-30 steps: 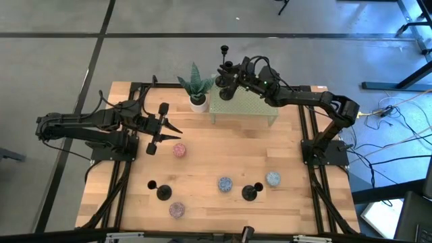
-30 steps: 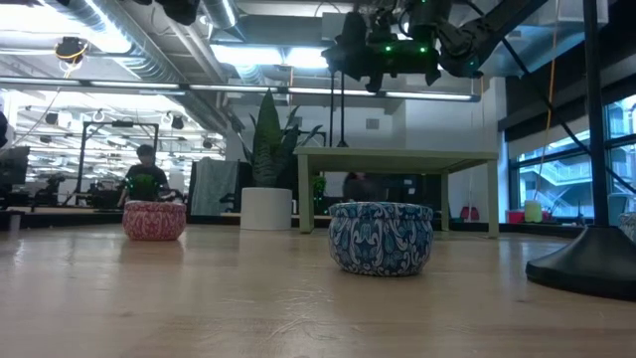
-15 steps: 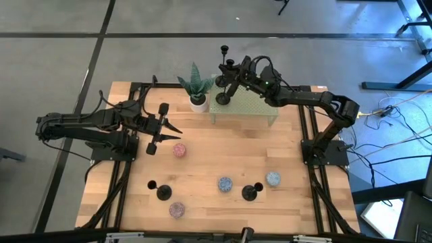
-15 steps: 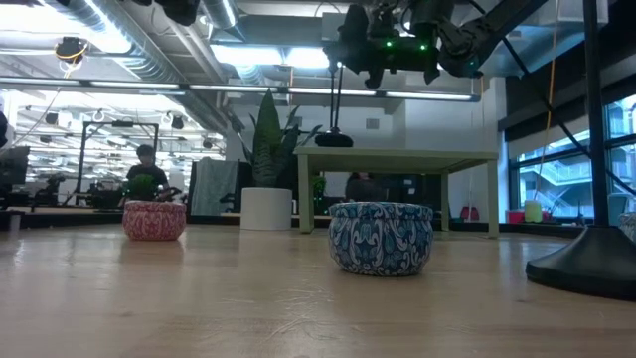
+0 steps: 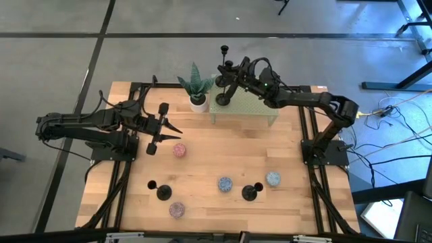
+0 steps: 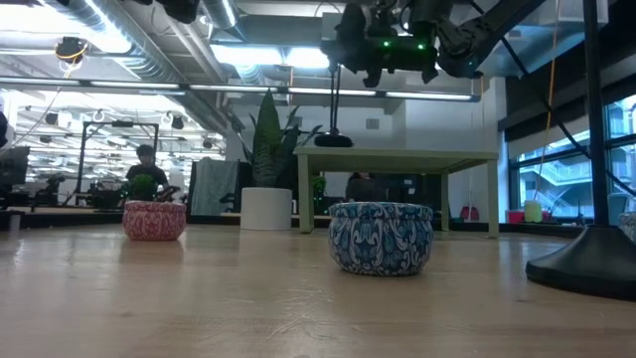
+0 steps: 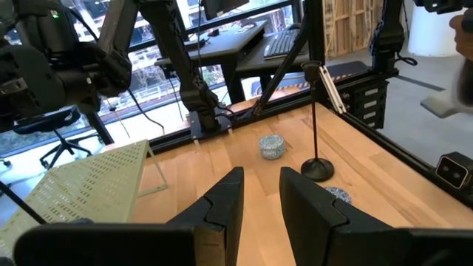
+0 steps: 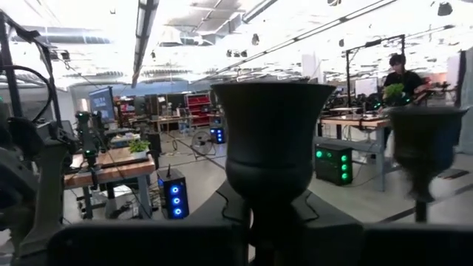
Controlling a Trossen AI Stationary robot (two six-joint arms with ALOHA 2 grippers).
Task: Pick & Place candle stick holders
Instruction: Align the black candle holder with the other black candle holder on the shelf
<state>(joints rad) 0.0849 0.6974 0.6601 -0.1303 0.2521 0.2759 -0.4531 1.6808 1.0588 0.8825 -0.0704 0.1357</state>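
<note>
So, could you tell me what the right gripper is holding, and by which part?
The right gripper holds a candle holder by its stem, just below the cup.

Wooden table (image 5: 202,142), 4 patterned tins, potted plant (image 5: 196,86), green shelf (image 5: 246,108), 4 holders

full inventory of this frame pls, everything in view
candle stick holders: 4, black; one standing on the stand's left end, one behind it at the back, two at the table's front
tins: 4, patterned; pink left of centre, blue and pale blue at the front, purplish at the front edge
plant: 1, green in white pot, left of the stand
stand: 1, pale green, perforated, back of table
table: 1, wood
person: 1, far off in the room
left gripper: jaws slightly apart, empty, above the table's left
right gripper: jaws closed on the stem of the holder on the stand
</note>
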